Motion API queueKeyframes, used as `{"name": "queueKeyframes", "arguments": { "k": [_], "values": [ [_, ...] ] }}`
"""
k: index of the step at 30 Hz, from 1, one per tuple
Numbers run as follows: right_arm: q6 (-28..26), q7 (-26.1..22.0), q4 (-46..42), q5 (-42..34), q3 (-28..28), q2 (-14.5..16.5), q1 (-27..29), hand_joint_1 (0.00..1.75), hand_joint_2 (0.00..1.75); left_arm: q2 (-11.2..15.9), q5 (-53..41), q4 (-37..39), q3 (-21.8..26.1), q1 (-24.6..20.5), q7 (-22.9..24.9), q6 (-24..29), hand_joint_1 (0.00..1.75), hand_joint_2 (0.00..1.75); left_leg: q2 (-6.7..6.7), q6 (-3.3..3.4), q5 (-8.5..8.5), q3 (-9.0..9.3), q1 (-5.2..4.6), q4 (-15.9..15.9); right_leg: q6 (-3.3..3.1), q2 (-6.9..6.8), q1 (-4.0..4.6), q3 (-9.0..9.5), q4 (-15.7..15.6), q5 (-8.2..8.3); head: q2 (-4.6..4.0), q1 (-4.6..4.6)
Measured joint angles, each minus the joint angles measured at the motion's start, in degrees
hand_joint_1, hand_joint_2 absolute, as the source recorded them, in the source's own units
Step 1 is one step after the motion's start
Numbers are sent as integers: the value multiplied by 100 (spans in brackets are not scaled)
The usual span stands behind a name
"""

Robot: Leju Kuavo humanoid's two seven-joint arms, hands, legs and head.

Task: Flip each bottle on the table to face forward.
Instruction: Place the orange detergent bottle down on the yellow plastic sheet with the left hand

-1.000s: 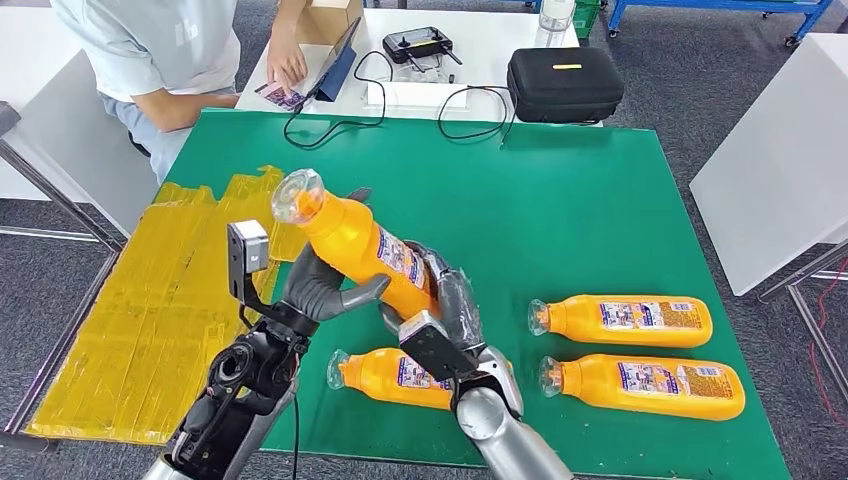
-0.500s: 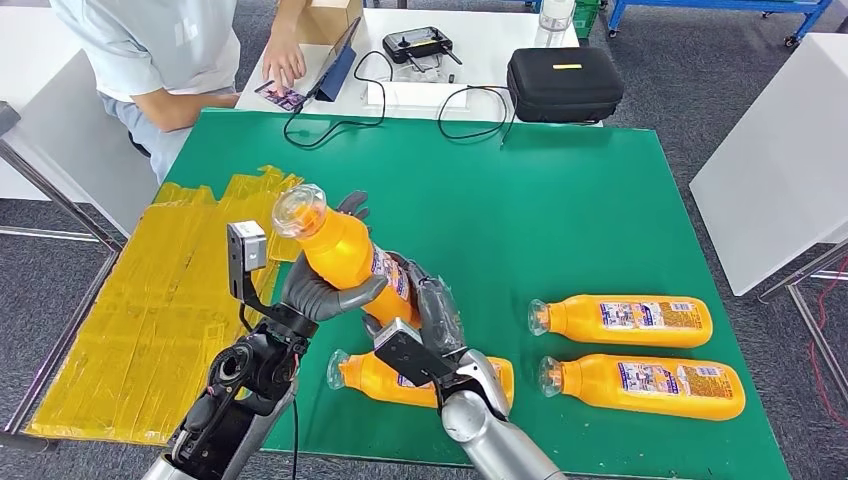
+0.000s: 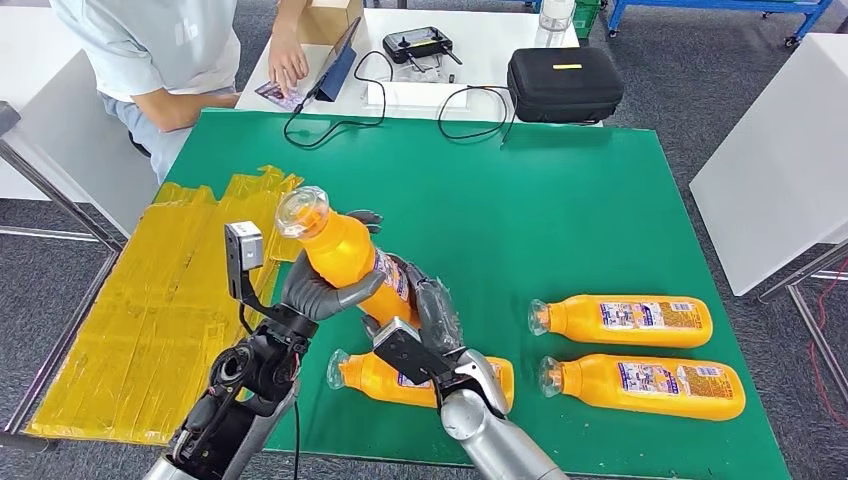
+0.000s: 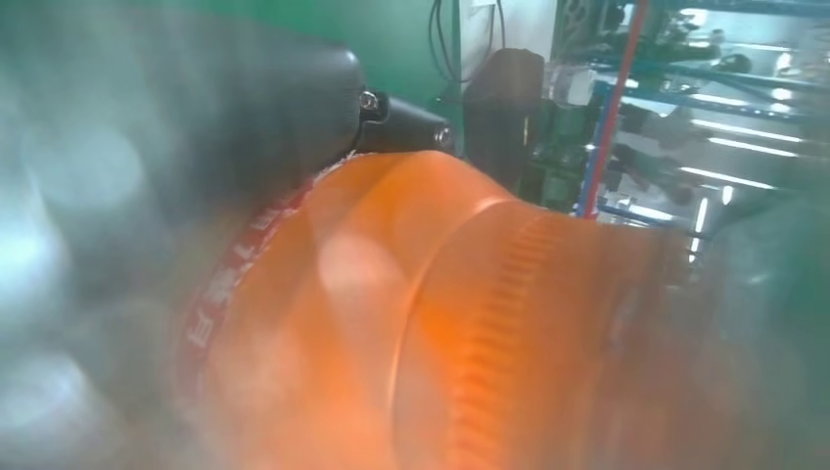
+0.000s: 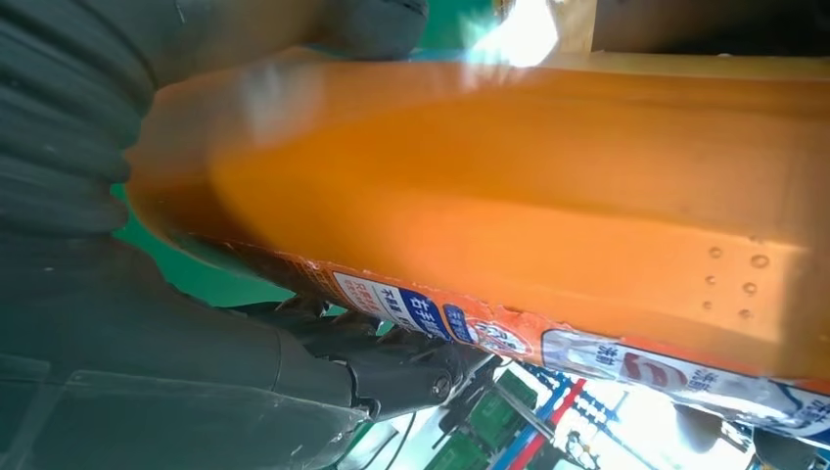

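Nearest me, at the near edge of the green table (image 3: 600, 200), one orange bottle (image 3: 420, 380) lies on its side under my right forearm, partly hidden. Just above it I hold the lifted bottle (image 3: 345, 255) clear of the table, tilted, clear cap up and to the left. My left hand (image 3: 320, 290) wraps its upper body; my right hand (image 3: 430, 310) grips the lower, labelled end. Both wrist views confirm fingers pressed on orange plastic.

I judge this the handover step: the bottle is being passed from my right hand to my left. Next I should let go with my right hand, then carry it with my left to the yellow patch without knocking the one beneath.

To the right, two more bottles (image 3: 620, 320) (image 3: 640, 385) lie flat, labels up. On the left lies a yellow taped patch (image 3: 150, 300). Farther off, a white table holds a black case (image 3: 565, 82) and cables, where a person (image 3: 160, 50) sits.

The left wrist view is blurred; the held bottle's label is only partly readable.
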Motion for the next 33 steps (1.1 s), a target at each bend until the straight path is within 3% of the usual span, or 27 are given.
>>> {"name": "queueKeyframes", "arguments": {
  "k": [7,8,11,12,20,25,27,29,31,33],
  "values": [
    [-62,-20,-121,-76,-11,-10,55,175,175,0,14,9,-8,-1,-52,70,175,175,0,0,0,0,0,0,0,0,0,-1,0,0,0,1],
    [-92,-22,-159,-80,-14,-16,70,144,175,0,3,9,-10,-1,-65,86,175,175,0,0,0,0,0,0,0,0,0,-1,0,0,0,0],
    [-194,-46,-307,-82,-25,-50,135,14,175,0,-84,7,-22,-12,-120,152,175,175,0,0,0,0,0,0,0,0,0,0,0,0,0,1],
    [-219,-60,-368,-81,-32,-66,159,0,175,0,-129,6,-30,-21,-138,176,175,175,0,0,0,0,0,0,0,0,0,0,0,0,0,2],
    [-571,-169,-1411,-26,-252,-244,470,0,175,121,-896,-148,30,-12,-410,759,175,175,0,0,0,-1,0,0,0,-1,0,0,0,0,0,0],
    [-715,-171,-2384,148,-451,-422,844,0,175,281,-2147,-497,237,103,-716,1534,175,175,0,0,-1,-2,0,0,0,-1,0,-1,0,-1,0,1],
    [-741,-171,-2727,226,-533,-483,995,0,175,355,-3121,-644,333,162,-768,2106,175,175,0,-1,-1,-2,0,-1,-1,-1,1,-2,0,-1,0,1],
    [-750,-160,-3049,327,-629,-529,1158,0,175,429,-4736,-772,433,220,-613,2844,175,175,0,-1,-2,-2,0,-1,-1,-1,1,-2,0,-2,0,0],
    [-704,-112,-3352,443,-734,-563,1310,0,175,529,-6824,-843,567,248,-110,3339,175,175,0,-1,-2,-2,0,-2,-2,-1,1,-2,-1,-2,0,1],
    [-621,-28,-3622,546,-840,-587,1422,0,175,688,-8881,-837,721,242,552,3388,175,175,2,-2,-2,0,0,-2,-3,0,1,-3,-1,-3,0,2]
  ]
}}
